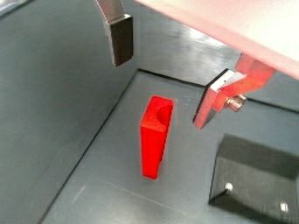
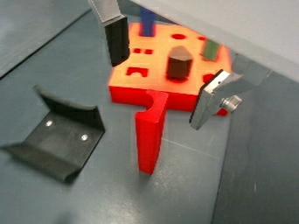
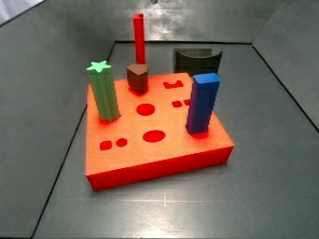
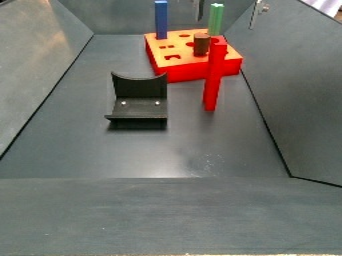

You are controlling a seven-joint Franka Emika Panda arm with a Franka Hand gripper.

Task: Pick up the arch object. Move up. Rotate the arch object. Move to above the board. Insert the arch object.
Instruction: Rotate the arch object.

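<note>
The arch object [image 2: 151,136] is a tall, slim bright-red bar with a notch in its top. It stands upright on the floor next to the board [image 2: 138,90]. The board [image 3: 156,154] [image 4: 230,62] is a thick red-orange block with shaped holes. My gripper [image 2: 163,70] [image 1: 167,72] is open and empty, above the arch object. The gripper hardly shows in the side views.
A blue square pillar [image 3: 203,103], a green star peg [image 3: 103,91] and a dark peg [image 3: 137,79] stand in the board. The dark fixture [image 4: 136,100] [image 2: 59,136] stands on the floor beside the arch object. Grey walls ring the floor.
</note>
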